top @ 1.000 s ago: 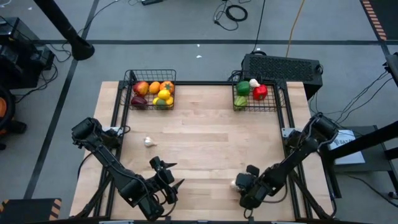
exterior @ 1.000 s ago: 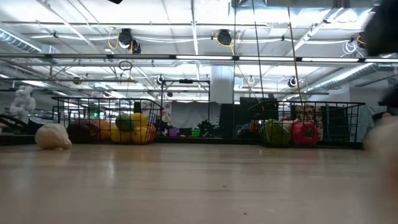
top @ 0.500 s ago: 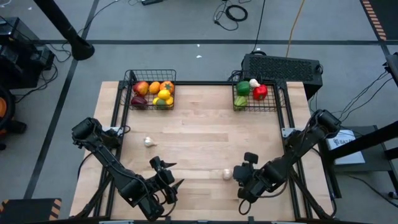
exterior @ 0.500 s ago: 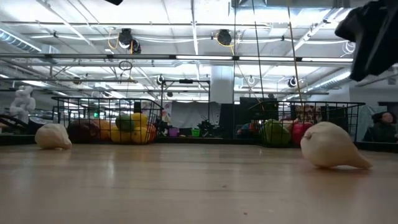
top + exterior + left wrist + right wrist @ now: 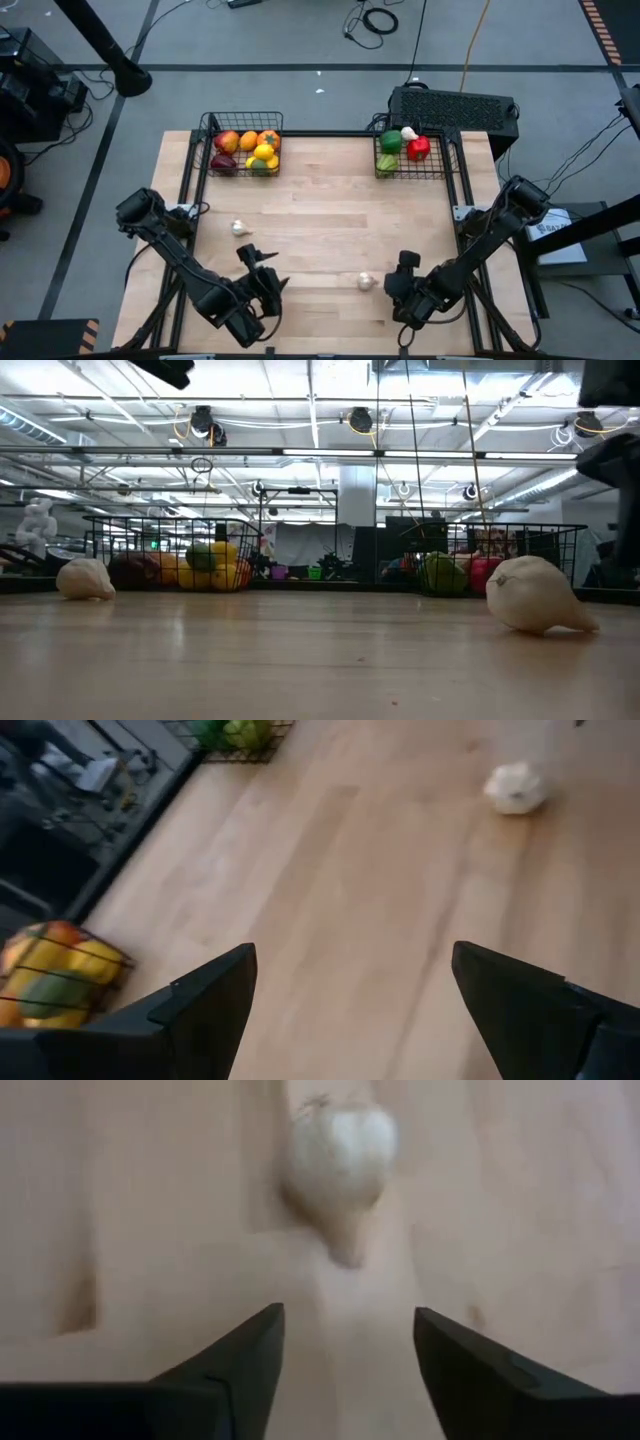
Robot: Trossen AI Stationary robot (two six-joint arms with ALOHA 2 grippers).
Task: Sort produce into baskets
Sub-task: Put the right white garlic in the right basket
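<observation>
- Since a second ago, a white garlic bulb (image 5: 366,282) has come out from under the right gripper (image 5: 397,283) and lies free on the bench (image 5: 330,215) near its front edge, just beside that gripper; the left gripper (image 5: 262,282) has shifted a little.
- Right fingers (image 5: 240,1365) are released, spread apart with nothing between them, and the bulb sits ahead of them, apart from both.
- Left fingers (image 5: 205,1005) are spread wide and hold nothing, over the front left part of the bench.
- Farther back, a second garlic bulb (image 5: 239,228) lies alone on the left side.
- At the far edge, the left basket (image 5: 240,150) holds red, orange and yellow pieces; the right basket (image 5: 410,152) holds green pieces, a red pepper and a white bulb.
- Behind the right basket stands a black box (image 5: 455,108).
</observation>
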